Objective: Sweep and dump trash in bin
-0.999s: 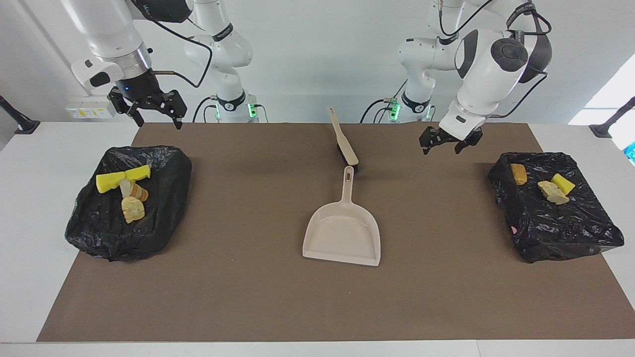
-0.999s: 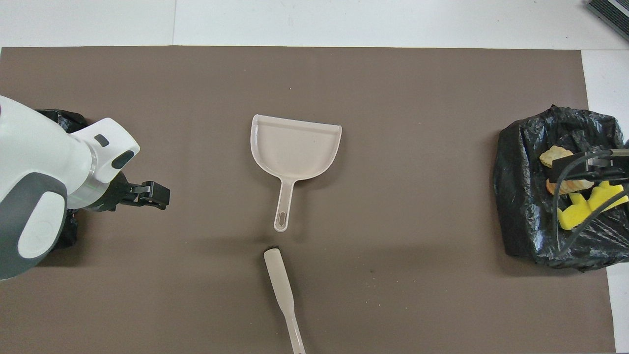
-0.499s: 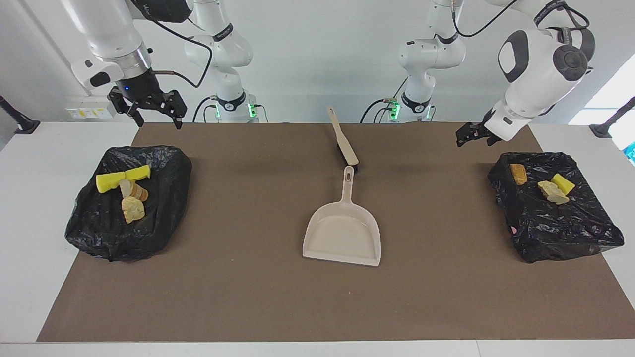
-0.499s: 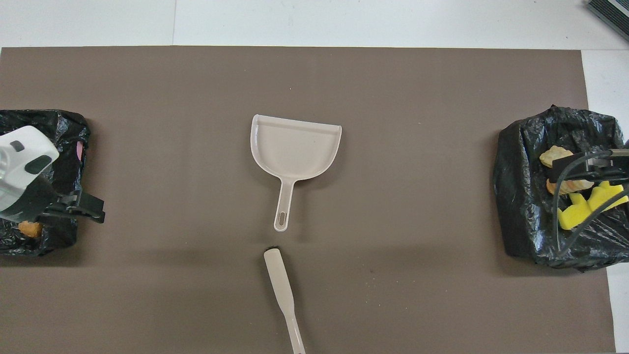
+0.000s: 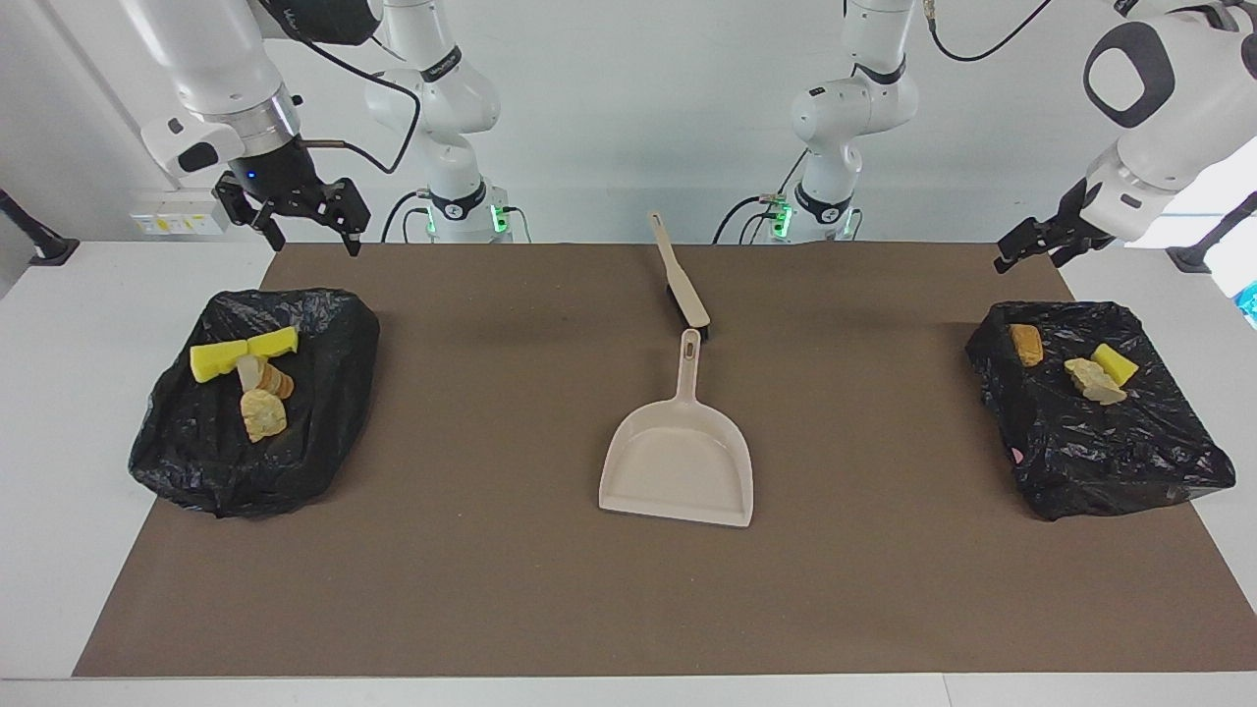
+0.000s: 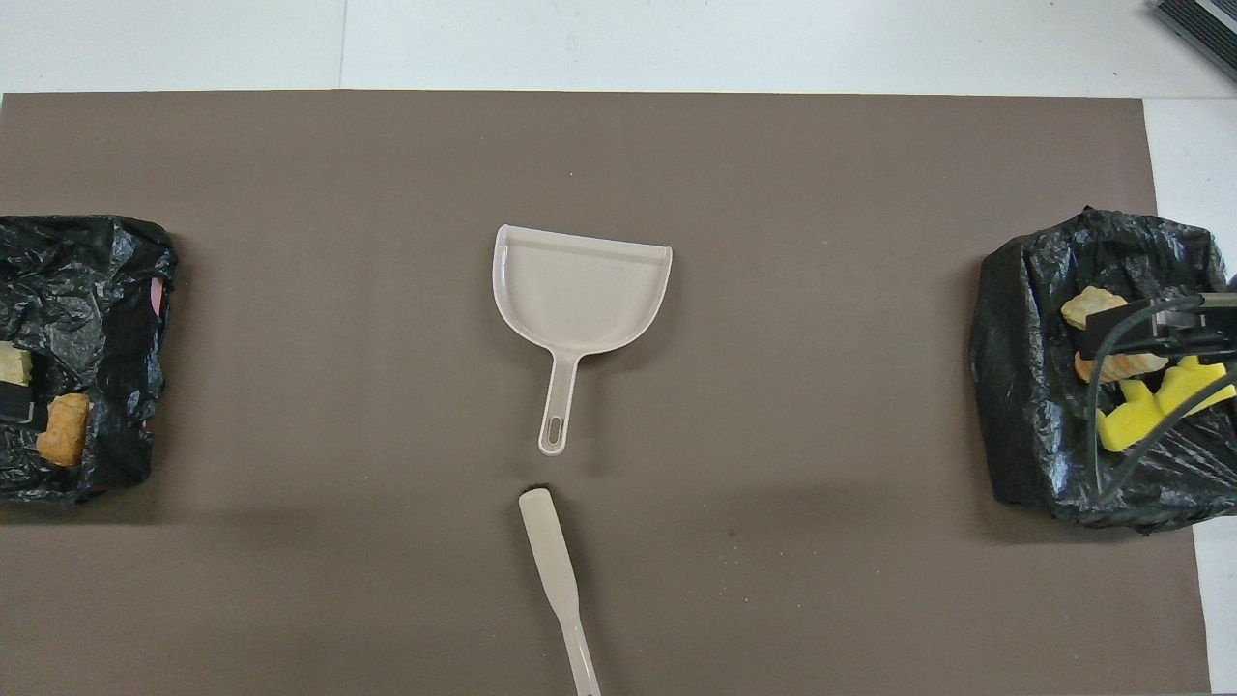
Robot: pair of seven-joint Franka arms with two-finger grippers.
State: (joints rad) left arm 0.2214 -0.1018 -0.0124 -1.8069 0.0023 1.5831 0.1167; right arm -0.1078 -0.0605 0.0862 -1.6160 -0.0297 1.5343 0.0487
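Observation:
Trash lies on two black-bagged bins. On the bin (image 5: 216,462) at the right arm's end are yellow sponge pieces (image 5: 231,355) and bread-like chunks (image 5: 263,412). The bin (image 5: 1110,452) at the left arm's end carries an orange chunk (image 5: 1027,344), a tan chunk (image 5: 1092,381) and a yellow sponge (image 5: 1116,363). My right gripper (image 5: 300,231) hangs open and empty over the mat's edge beside the first bin. My left gripper (image 5: 1021,257) is up in the air, open and empty, over the mat's corner beside the second bin.
A beige dustpan (image 5: 678,462) lies mid-mat, its handle toward the robots. A beige brush (image 5: 683,280) lies just nearer to the robots than that handle. The brown mat (image 5: 491,550) covers most of the white table.
The left arm has swung from over the mat near the brush out toward its own end of the table and risen. The right arm has stayed put.

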